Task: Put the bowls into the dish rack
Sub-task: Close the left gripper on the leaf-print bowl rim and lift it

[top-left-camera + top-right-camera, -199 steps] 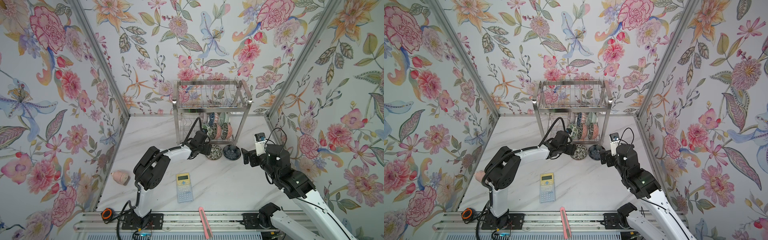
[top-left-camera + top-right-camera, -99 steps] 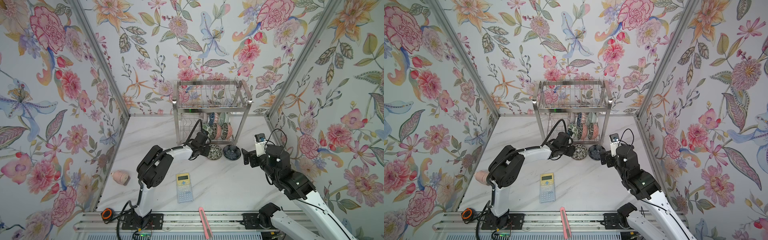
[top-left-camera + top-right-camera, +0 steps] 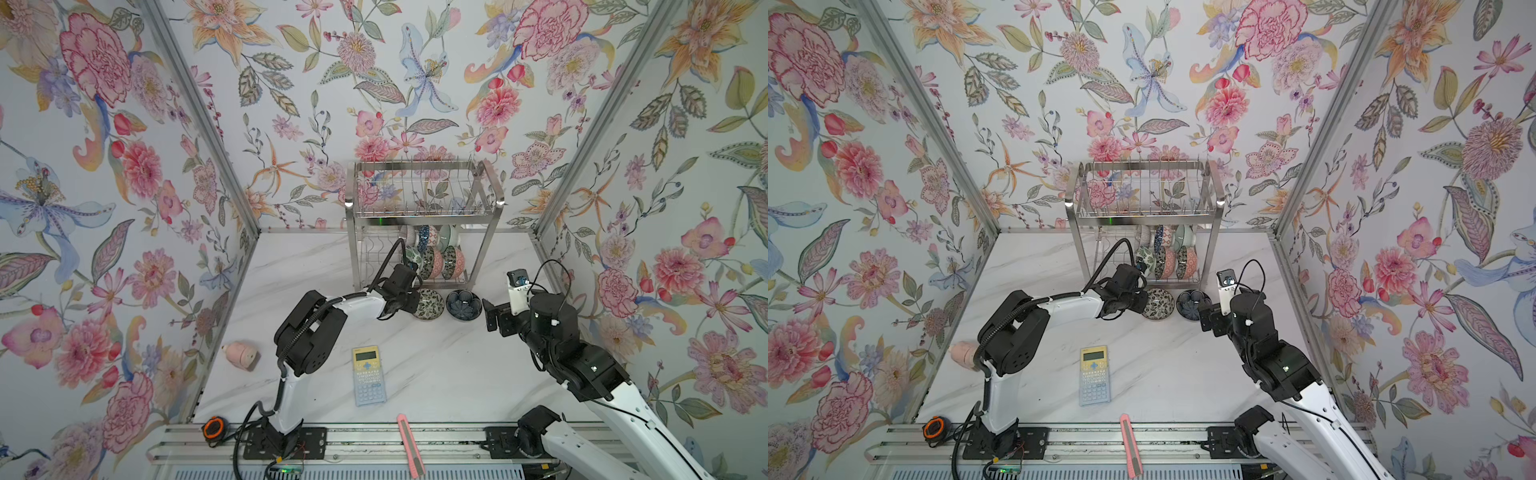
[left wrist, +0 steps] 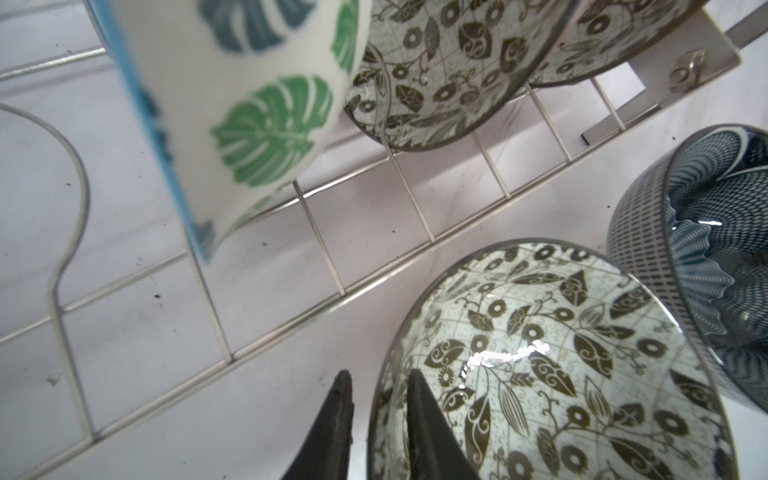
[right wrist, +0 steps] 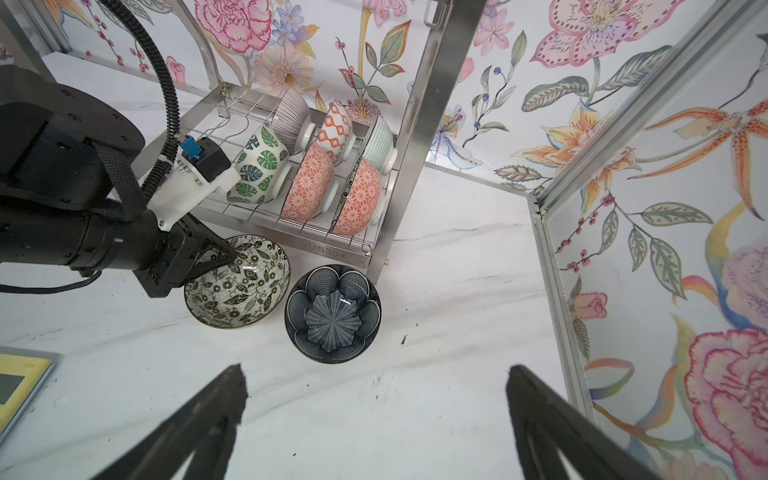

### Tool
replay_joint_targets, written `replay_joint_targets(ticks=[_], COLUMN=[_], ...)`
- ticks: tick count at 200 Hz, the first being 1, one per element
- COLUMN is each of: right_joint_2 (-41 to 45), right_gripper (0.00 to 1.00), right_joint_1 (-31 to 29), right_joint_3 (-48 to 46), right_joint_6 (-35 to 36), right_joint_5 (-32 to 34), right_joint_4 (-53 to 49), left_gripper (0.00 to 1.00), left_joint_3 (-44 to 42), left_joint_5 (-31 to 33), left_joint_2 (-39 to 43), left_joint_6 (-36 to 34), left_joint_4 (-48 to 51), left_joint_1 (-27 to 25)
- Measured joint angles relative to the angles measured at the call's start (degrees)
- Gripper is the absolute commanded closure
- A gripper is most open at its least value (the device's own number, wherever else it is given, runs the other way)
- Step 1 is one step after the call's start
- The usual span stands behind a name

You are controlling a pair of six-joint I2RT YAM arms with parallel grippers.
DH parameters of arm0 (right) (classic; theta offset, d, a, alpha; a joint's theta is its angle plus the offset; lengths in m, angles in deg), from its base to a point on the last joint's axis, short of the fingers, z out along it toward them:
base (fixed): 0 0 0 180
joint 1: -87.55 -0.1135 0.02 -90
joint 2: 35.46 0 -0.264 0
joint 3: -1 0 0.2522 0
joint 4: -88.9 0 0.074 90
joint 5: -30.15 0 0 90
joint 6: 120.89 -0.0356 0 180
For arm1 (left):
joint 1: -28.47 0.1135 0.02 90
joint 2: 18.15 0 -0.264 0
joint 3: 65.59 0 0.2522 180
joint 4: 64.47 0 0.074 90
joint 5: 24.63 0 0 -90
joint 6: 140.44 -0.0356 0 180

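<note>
Bowls (image 5: 309,183) stand edgewise in the dish rack (image 5: 432,83); my left tool (image 4: 378,374) straddles the rim of the floral bowl (image 4: 561,353) to lift it, whether clenched I cannot tell; right tool (image 5: 374,411) hangs released.

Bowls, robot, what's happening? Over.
Left tool straddles floral bowl rim, grip unclear. Right tool open, empty. Beside it, dark blue bowl. Nothing blocks dish rack.

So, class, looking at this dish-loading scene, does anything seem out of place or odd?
Yes. A calculator lies on the table in front of the dish rack, and a pink utility knife rests across the front rail; neither belongs with dishes. Dark specks dot the table beside the dark blue bowl.
</note>
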Motion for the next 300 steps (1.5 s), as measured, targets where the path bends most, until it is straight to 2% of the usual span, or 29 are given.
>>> replay_joint_targets(ticks=[52, 136, 220, 300], right_joint_2=[0.0, 0.0, -2.1, -8.0], right_gripper=[0.01, 0.01, 0.01, 0.01], right_joint_1=[-0.2, -0.5, -0.6, -1.2], right_joint_3=[-0.1, -0.1, -0.1, 1.6], right_joint_6=[0.4, 0.6, 0.8, 0.0], right_joint_5=[0.4, 1.3, 1.3, 1.2], right_joint_4=[0.0, 0.0, 0.0, 0.0], left_gripper=[1.0, 1.0, 1.0, 1.0], left_joint_3=[0.0, -3.2, -14.6, -16.3], left_joint_5=[-1.2, -1.3, 0.7, 3.7], left_joint_2=[0.9, 3.0, 13.2, 25.0], left_joint_6=[0.0, -1.1, -5.7, -7.5], left_joint_4=[-0.6, -2.3, -3.0, -1.1], left_joint_1=[0.3, 0.6, 0.7, 3.0])
